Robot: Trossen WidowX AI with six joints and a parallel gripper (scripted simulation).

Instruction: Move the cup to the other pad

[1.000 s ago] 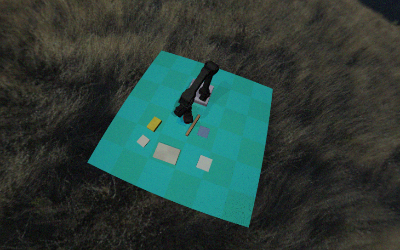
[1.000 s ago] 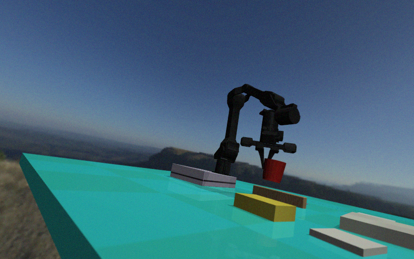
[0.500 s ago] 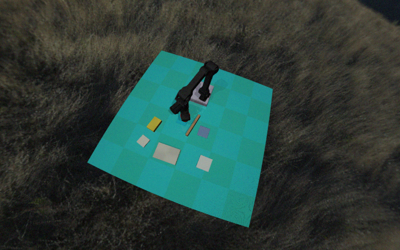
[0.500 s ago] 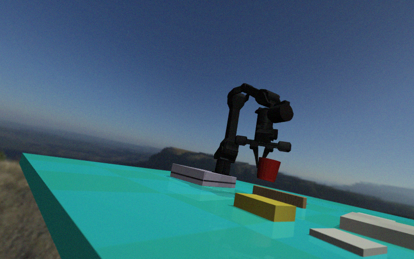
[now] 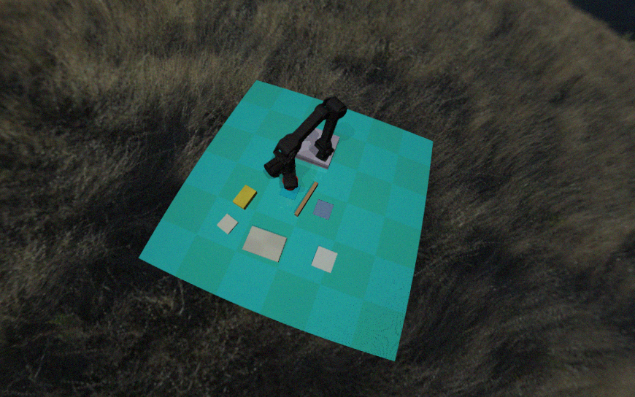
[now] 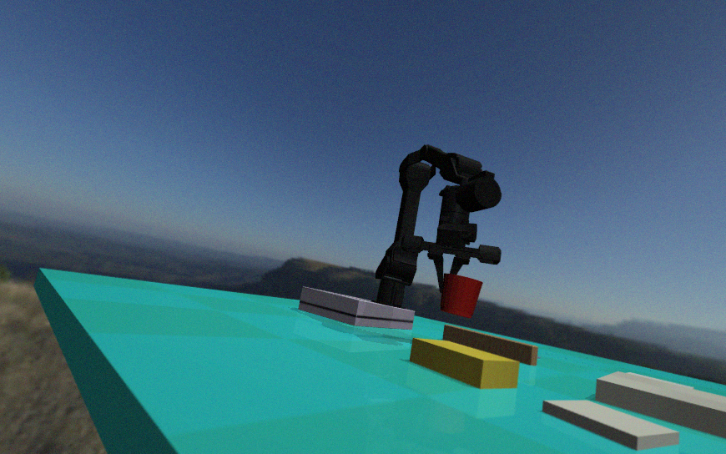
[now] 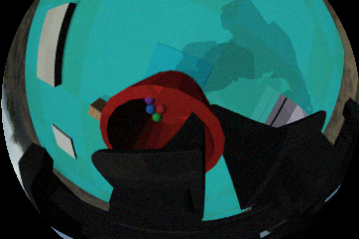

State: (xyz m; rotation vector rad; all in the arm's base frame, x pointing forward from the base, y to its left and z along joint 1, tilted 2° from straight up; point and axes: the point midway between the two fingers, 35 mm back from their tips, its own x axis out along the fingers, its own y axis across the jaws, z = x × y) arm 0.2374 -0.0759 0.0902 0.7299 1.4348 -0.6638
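Note:
My gripper (image 6: 447,279) (image 7: 205,111) is shut on the wall of a red cup (image 6: 461,295) (image 7: 174,79), one finger inside and one outside. The cup hangs above the table, roughly upright, with its mouth up. Several small marbles (image 7: 151,109) lie together inside it. A light-blue pad (image 5: 289,194) (image 7: 166,59) lies flat below, partly under the arm in the top view and partly behind the cup in the wrist view. A purple-blue pad (image 5: 322,209) lies beyond the wooden bar. The arm hides most of the cup in the top view.
The wooden bar (image 5: 306,198) (image 6: 490,345) (image 7: 96,108) stands between the pads. A yellow block (image 5: 244,196) (image 6: 456,360), a large pale slab (image 5: 264,243) (image 7: 52,44) and two smaller pale slabs (image 5: 227,223) (image 5: 324,259) lie around. A mauve slab (image 5: 309,152) (image 6: 355,313) is beside the arm's base.

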